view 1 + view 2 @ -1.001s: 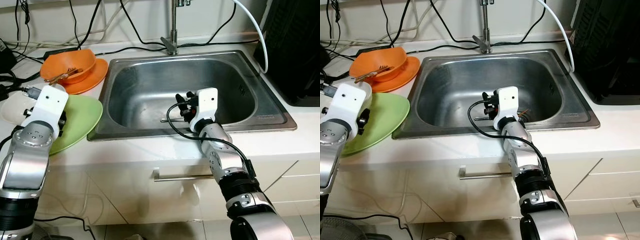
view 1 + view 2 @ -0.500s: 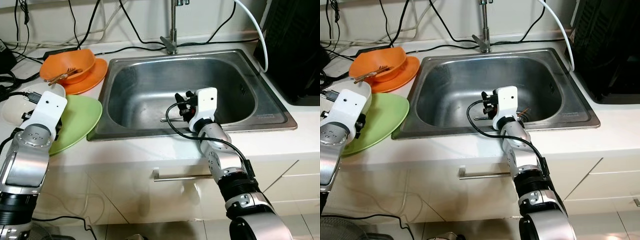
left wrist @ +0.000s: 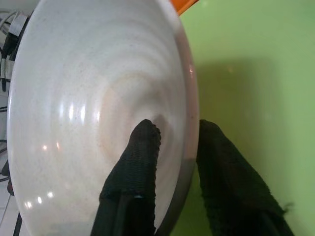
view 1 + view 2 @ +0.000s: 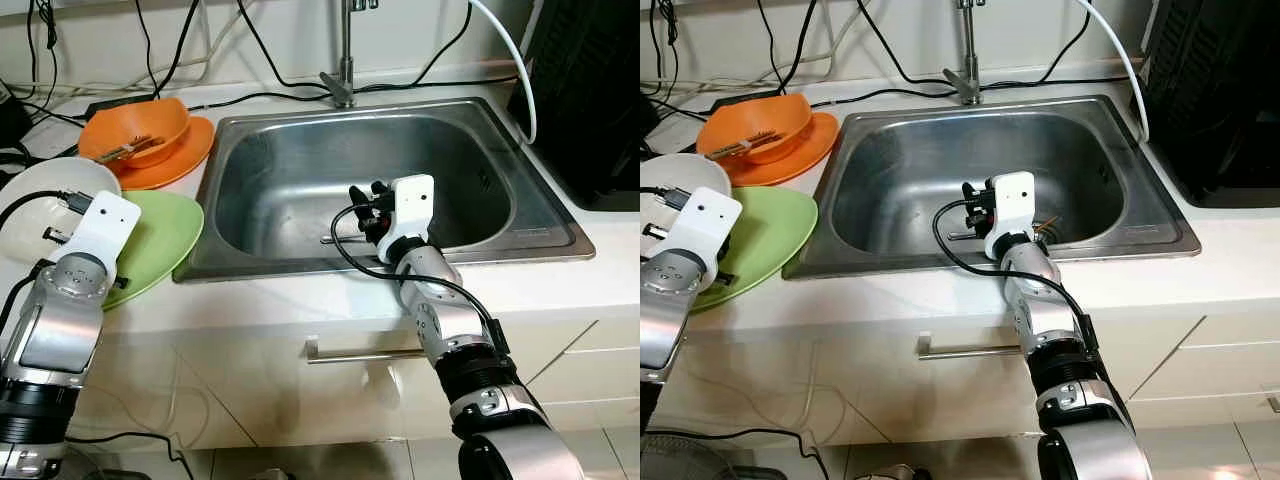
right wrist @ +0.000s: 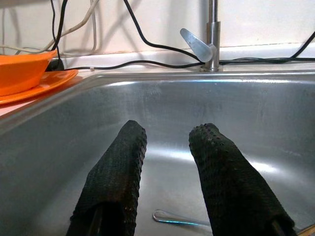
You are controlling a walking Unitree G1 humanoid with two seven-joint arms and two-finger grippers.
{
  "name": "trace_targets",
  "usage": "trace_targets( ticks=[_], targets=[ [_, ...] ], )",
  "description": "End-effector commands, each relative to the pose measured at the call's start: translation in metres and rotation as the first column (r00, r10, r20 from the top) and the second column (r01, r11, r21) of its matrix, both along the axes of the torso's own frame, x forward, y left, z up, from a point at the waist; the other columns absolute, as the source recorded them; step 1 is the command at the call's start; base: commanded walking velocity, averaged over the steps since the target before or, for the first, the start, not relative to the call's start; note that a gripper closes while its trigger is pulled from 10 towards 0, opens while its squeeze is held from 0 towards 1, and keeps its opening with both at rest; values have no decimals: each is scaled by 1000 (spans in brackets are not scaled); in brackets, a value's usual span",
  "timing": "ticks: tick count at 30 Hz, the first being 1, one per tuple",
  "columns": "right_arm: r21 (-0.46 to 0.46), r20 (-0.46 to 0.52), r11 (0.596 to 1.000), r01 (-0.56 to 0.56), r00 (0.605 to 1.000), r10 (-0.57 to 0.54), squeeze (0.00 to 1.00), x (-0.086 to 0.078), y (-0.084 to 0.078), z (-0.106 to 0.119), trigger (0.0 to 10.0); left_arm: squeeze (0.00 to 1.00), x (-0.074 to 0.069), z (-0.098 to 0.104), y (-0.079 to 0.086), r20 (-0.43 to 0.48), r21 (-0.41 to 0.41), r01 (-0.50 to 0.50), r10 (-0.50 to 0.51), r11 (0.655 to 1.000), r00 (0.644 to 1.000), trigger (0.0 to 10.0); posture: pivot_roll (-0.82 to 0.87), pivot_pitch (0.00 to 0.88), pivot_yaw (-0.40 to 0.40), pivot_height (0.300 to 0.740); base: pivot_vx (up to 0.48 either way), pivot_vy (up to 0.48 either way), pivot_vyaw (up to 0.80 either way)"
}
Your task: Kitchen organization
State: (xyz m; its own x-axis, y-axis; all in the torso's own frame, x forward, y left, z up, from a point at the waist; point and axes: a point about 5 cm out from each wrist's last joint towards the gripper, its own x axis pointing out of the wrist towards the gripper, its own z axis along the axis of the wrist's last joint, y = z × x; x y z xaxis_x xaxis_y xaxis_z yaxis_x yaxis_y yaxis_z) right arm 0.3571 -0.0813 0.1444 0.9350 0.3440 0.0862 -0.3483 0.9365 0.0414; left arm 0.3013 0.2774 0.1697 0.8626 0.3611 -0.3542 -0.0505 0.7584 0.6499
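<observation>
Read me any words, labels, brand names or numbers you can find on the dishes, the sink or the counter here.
None: no readable text shows on the white bowl, the green plate, the orange bowl, the sink or the tap.
</observation>
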Motion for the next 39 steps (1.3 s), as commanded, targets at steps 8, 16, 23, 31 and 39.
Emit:
trace_targets(
  ticks=[8, 16, 23, 31, 39],
  targets=[
    [-13, -40, 1000, -15, 999, 14, 0, -3, 4, -11, 10000, 0, 0, 6, 4, 33, 41, -19, 18, 999, 999, 0, 219, 19, 117, 740, 0, 0, 0],
    [-13, -41, 1000, -16, 999, 15, 0, -3, 4, -10, 10000, 0, 2, 21, 9, 116, 169, -63, 43, 984, 992, 0, 223, 23, 114, 740, 0, 0, 0],
    [-11, -42, 1000, -13, 999, 12, 0, -2, 4, -10, 10000, 0, 5, 45, 6, 214, 403, -72, -18, 912, 977, 4863, 224, 28, 110, 740, 0, 0, 0],
    [-9, -38, 1000, 4, 999, -4, 0, -1, 1, -10, 10000, 0, 21, 85, -49, 315, 626, 147, -420, 766, 851, 10000, 225, 35, 109, 740, 0, 0, 0],
    [2, -3, 999, 43, 999, -43, 0, 3, -6, -1, 10000, 0, 29, 77, -93, 162, 704, 414, -699, 577, 697, 10000, 213, 37, 108, 740, 0, 0, 0]
  ],
)
